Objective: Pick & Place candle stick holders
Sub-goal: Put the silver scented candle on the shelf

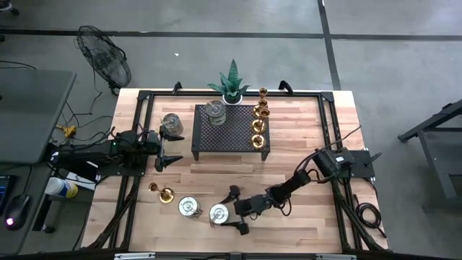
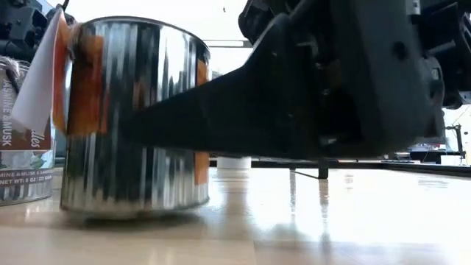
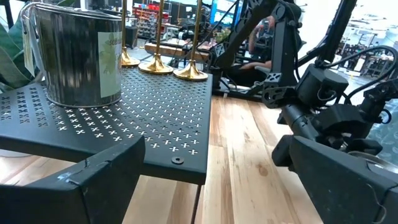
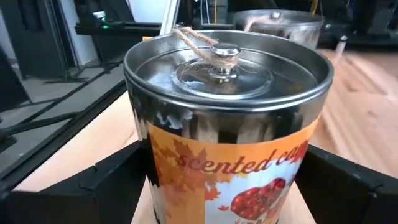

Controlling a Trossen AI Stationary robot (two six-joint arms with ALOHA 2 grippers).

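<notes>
my right pincer (image 1: 232, 209) wide open around near tin (image 1: 219, 214), gripped. rack (image 1: 231, 130) holds one tin, three brass holders (image 1: 258, 126); four pieces left off it.

My right claw (image 1: 232, 211) blocks half the low view, one tip showing in front of the tin (image 2: 132, 118). The tin's label (image 4: 242, 180) runs off the wrist picture's edge. Second tin (image 2: 22, 158) beside it: cut off, print partly readable.
</notes>
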